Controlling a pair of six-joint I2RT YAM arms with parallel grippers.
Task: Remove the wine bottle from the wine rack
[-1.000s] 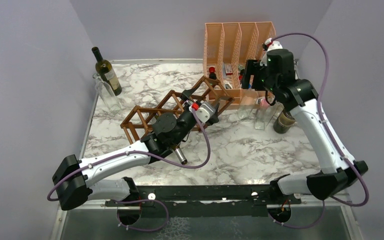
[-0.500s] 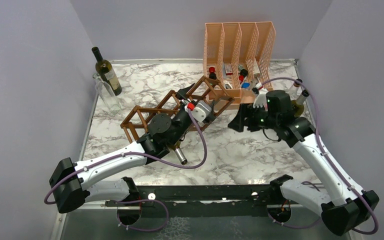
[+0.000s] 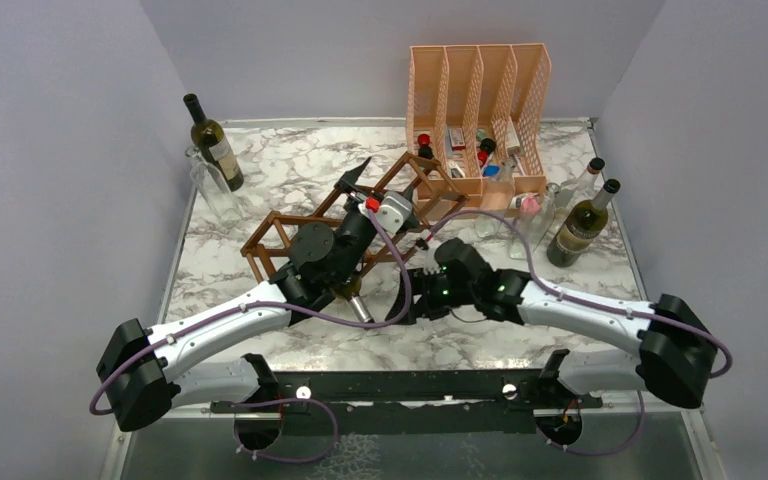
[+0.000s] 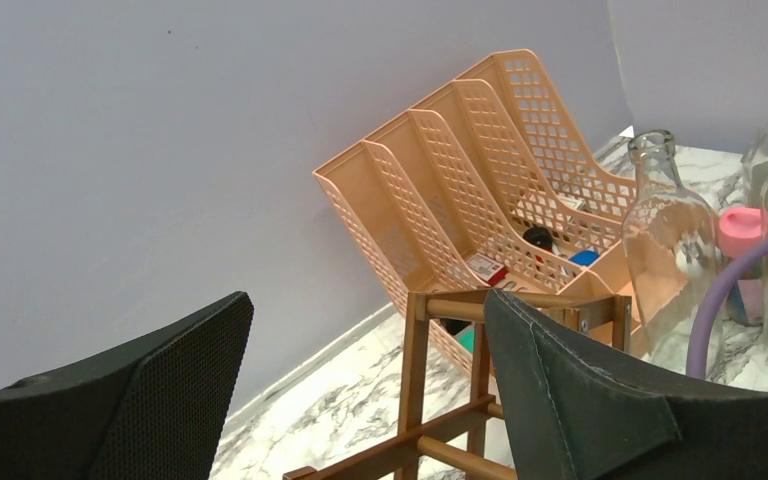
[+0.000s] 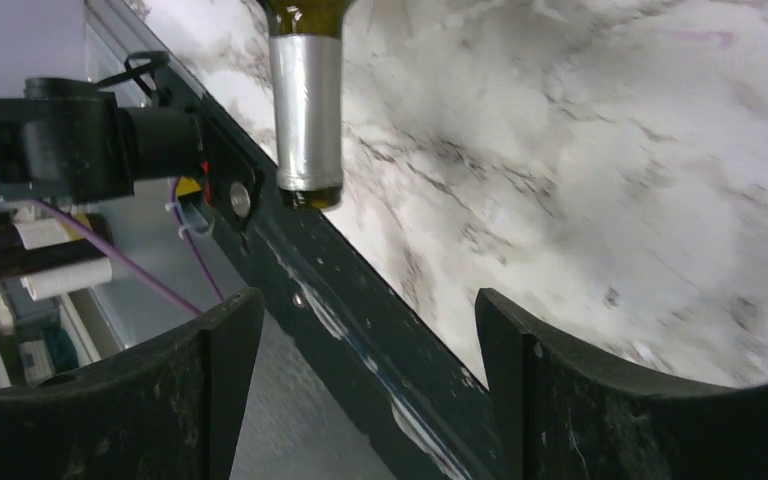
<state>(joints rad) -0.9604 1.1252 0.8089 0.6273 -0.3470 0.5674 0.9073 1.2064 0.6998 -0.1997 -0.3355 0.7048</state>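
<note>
Overhead, wine rack [image 3: 260, 241] on marbled table [image 3: 290, 160]; lavender walls [image 3: 50, 150] around.

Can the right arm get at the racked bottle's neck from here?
Probably yes: the right gripper is open, and the neck of the wine bottle juts from the wine rack just ahead of it, nothing between them.

top: you look down from behind | left wrist: faces wine rack [image 4: 412, 380] | right wrist: close on wine bottle [image 5: 307, 110] | top shares both
</note>
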